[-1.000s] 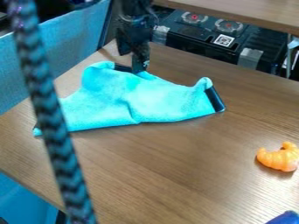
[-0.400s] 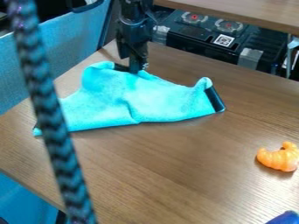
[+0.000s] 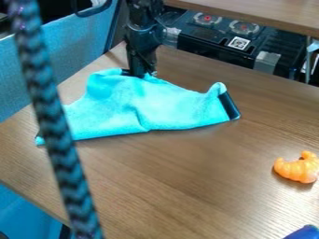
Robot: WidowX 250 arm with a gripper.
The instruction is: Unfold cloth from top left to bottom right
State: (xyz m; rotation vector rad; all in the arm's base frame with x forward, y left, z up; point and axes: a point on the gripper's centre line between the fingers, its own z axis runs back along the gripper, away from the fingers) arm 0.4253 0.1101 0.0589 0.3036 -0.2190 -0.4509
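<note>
hanging nearly upright from the top edge, left of centre: arm (image 3: 142, 30), with gripper (image 3: 142, 72) pointing down at the far edge of cloth (image 3: 134, 105). impossible to tell whether open, closed or gripping. lying rumpled on table (image 3: 187, 186): cloth, on the camera's side of gripper, extending left and right.

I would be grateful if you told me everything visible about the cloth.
The cloth is bright turquoise, soft and fuzzy-looking, with dark edging at its corners. It lies folded and rumpled on the brown wood-grain table, its near edge fairly straight, one corner curling up at right. The gripper is at its far edge.
</note>
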